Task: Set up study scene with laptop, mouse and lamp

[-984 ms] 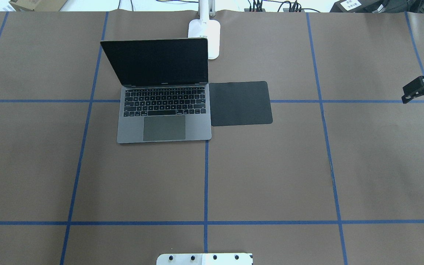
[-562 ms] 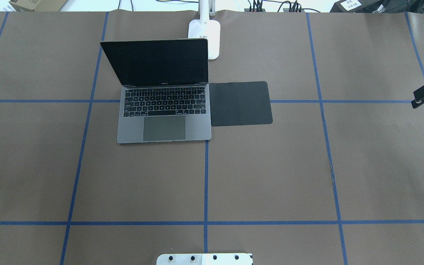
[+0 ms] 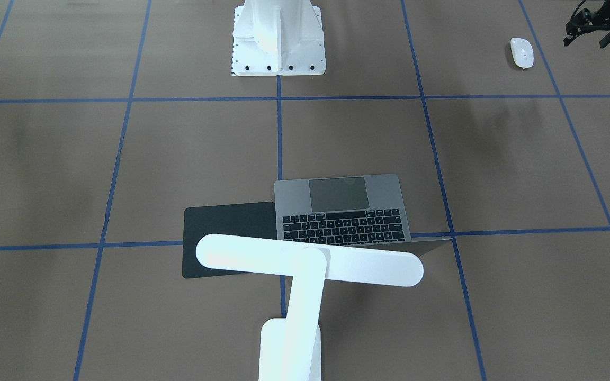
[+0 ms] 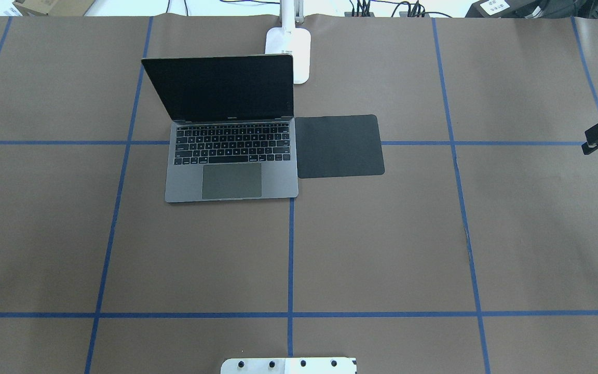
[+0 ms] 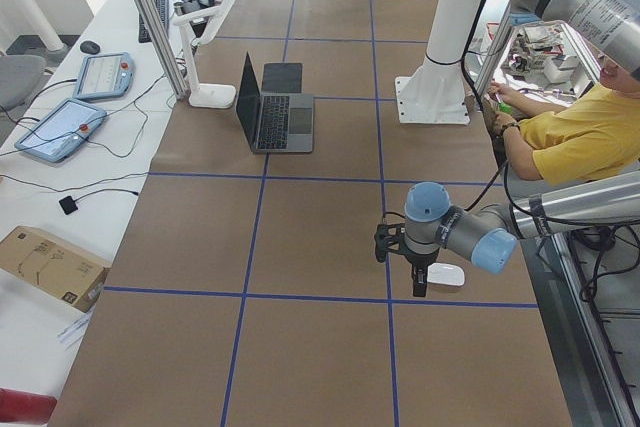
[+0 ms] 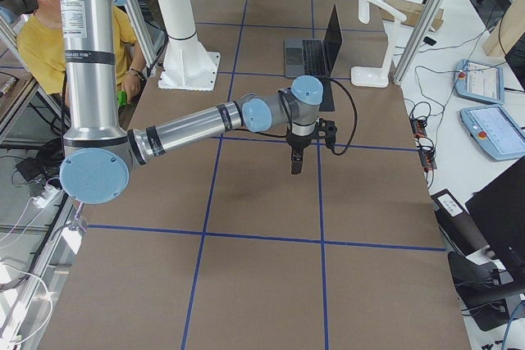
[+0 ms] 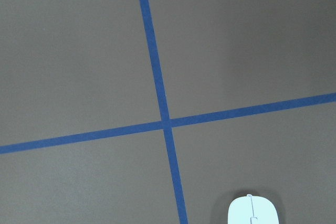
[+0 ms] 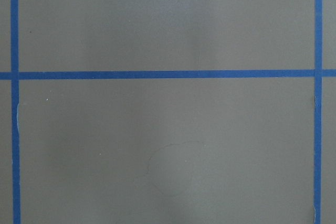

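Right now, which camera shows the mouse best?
Exterior front-facing: the whole mouse lies unobstructed. The left wrist view crops it at the frame's bottom edge; both side views show it small; the overhead view misses it entirely.

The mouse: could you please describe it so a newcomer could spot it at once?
Start at the white pedestal at the robot's base, then go toward the robot's left. There the mouse lies far from the laptop. It is the only small glossy white oval in the scene.
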